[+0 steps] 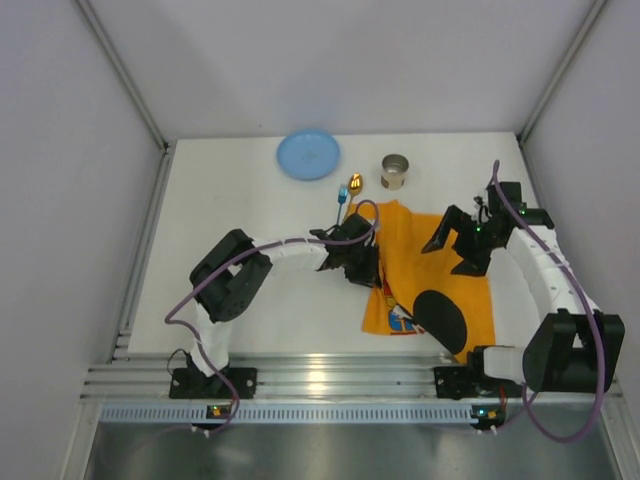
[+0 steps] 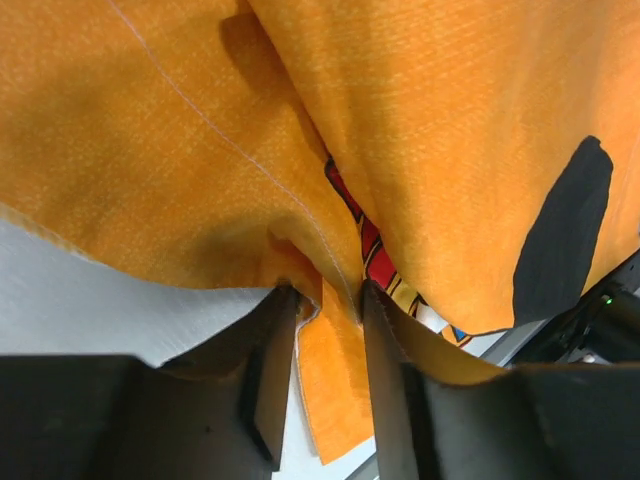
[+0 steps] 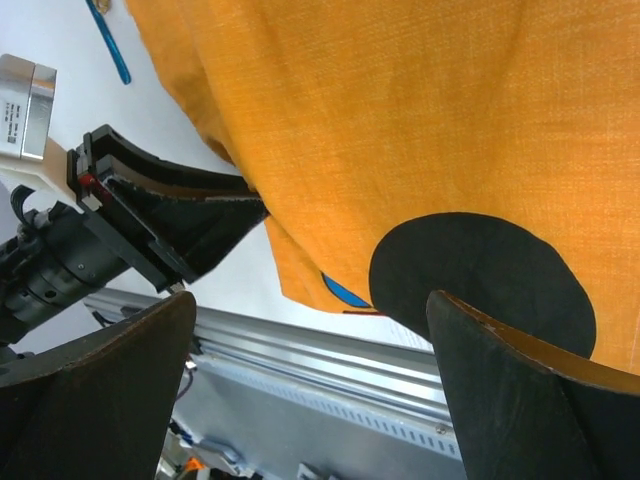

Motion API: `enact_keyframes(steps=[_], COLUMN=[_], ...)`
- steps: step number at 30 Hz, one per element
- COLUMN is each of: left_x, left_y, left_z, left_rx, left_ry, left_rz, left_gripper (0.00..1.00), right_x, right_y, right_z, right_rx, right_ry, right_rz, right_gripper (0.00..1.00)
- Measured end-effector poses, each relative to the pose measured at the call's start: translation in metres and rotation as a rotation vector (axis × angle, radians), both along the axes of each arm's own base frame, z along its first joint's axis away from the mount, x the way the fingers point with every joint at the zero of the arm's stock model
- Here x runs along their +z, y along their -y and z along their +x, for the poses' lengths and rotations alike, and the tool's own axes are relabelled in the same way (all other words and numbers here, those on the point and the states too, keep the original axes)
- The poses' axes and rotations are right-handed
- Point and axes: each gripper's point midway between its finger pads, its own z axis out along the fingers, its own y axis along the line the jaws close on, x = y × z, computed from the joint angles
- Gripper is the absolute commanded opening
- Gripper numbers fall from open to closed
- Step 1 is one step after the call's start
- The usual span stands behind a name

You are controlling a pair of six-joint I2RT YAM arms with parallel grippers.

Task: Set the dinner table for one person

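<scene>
The white dinner table (image 1: 240, 200) carries an orange cartoon placemat (image 1: 440, 275) at centre right, rumpled along its left edge. My left gripper (image 1: 358, 262) is at that left edge; in the left wrist view it (image 2: 322, 295) is shut on a raised fold of the orange placemat (image 2: 450, 120). My right gripper (image 1: 455, 250) hangs wide open and empty above the placemat's far right part, its jaws well apart in the right wrist view (image 3: 310, 300) over the cloth (image 3: 400, 120). A blue plate (image 1: 308, 155), a metal cup (image 1: 395, 171), a gold spoon and a blue fork (image 1: 347, 193) lie at the back.
An aluminium rail (image 1: 320, 380) runs along the near edge, also seen in the right wrist view (image 3: 330, 360). Grey walls close in the table on three sides. The spoon lies just beyond the placemat's far left corner. The left arm's fingers (image 3: 170, 215) show in the right wrist view.
</scene>
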Motion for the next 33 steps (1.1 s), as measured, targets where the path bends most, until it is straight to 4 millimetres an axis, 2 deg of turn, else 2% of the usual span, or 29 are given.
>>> enact_keyframes(steps=[1,2,7,11,16,21,27,33], left_x=[-0.003,-0.005,-0.006,0.004,0.044,0.082,0.091,0.094], left_y=[0.0,0.0,-0.002,-0.02,-0.056,-0.102,-0.16,-0.207], left_z=[-0.001,-0.002,-0.002,-0.006,-0.015,-0.028,-0.041,-0.046], left_rx=[0.0,0.001,-0.005,0.023,0.081,0.163,0.276,0.37], left_ry=[-0.009,-0.018,-0.011,0.012,0.069,0.136,0.159,0.171], left_rz=[0.004,0.005,0.013,0.052,0.073,0.085,0.177,0.232], left_gripper=[0.03,0.0,0.0,0.0,0.0,0.0,0.0,0.0], right_x=[-0.002,-0.005,-0.025,-0.051,-0.085,-0.114,-0.115,-0.114], right_y=[0.001,0.002,0.009,0.014,0.023,0.033,0.034,0.031], right_z=[-0.001,-0.003,-0.01,-0.012,-0.002,0.006,0.008,0.009], right_rx=[0.0,0.001,-0.008,-0.024,-0.054,-0.076,-0.081,-0.071], right_ry=[-0.005,-0.012,-0.061,-0.118,-0.182,-0.237,-0.255,-0.258], right_rz=[-0.006,-0.013,-0.052,-0.068,-0.09,-0.112,-0.107,-0.099], right_gripper=[1.0,1.0,1.0,1.0,1.0,1.0,0.99,0.99])
